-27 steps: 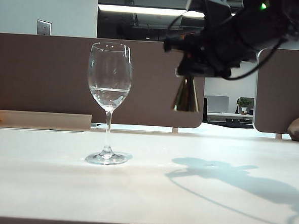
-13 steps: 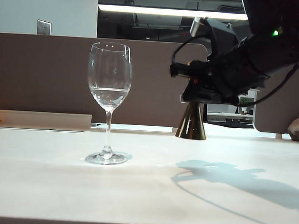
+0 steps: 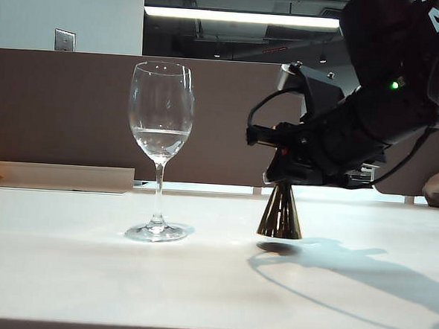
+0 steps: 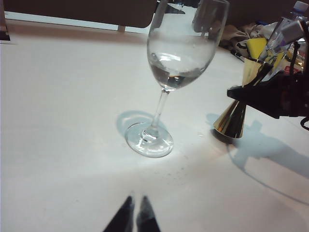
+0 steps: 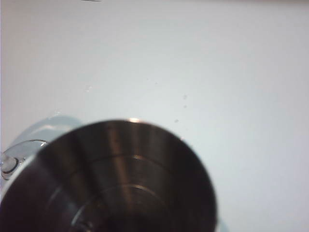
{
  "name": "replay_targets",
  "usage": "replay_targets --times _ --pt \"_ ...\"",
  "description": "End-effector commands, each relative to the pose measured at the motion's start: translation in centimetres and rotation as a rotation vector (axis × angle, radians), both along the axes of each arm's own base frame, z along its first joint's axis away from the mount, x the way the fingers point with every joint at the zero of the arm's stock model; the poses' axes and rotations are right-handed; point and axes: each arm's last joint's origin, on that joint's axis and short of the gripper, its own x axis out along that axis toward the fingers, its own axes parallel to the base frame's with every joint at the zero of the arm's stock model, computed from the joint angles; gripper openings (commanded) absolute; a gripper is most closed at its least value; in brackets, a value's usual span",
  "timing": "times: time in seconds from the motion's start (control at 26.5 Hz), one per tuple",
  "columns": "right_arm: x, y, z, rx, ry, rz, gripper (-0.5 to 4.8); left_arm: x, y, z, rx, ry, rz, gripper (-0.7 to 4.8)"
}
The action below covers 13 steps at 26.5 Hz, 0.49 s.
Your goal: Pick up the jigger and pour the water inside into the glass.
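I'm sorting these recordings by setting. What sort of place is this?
Probably an open-plan office or lab: brown desk partitions behind the white table, a ceiling strip light, and a monitor on a far desk.

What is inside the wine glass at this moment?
The glass holds clear water filling the lower part of its bowl. The jigger, gripped by the right gripper, hangs upright just above the table beside it; its cup looks empty from above. The left gripper hangs back, shut.
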Motion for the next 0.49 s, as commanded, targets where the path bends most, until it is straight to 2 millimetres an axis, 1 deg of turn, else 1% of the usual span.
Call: replay_targets --times 0.04,0.3,0.34,0.38,0.41,0.49 --pt "0.2 0.1 0.0 0.01 -0.006 0.0 -0.01 0.0 0.0 0.0 -0.006 0.011 -0.009 0.23" --pt "0.3 0.2 -1.2 -0.006 0.033 0.017 0.02 0.0 0.0 0.0 -0.006 0.012 -0.009 0.23" --pt "0.3 0.2 -1.2 -0.006 0.035 0.019 0.14 0.0 0.0 0.0 -0.006 0.011 -0.009 0.23" --pt "0.3 0.2 -1.3 -0.007 0.037 0.019 0.37 0.0 0.0 0.0 -0.006 0.012 -0.009 0.23" --pt "0.4 0.2 -1.4 -0.007 0.04 0.018 0.73 0.0 0.0 0.0 -0.006 0.012 -0.009 0.23" --pt "0.4 0.2 -1.4 -0.003 0.043 0.015 1.19 0.0 0.0 0.0 -0.006 0.012 -0.009 0.23"
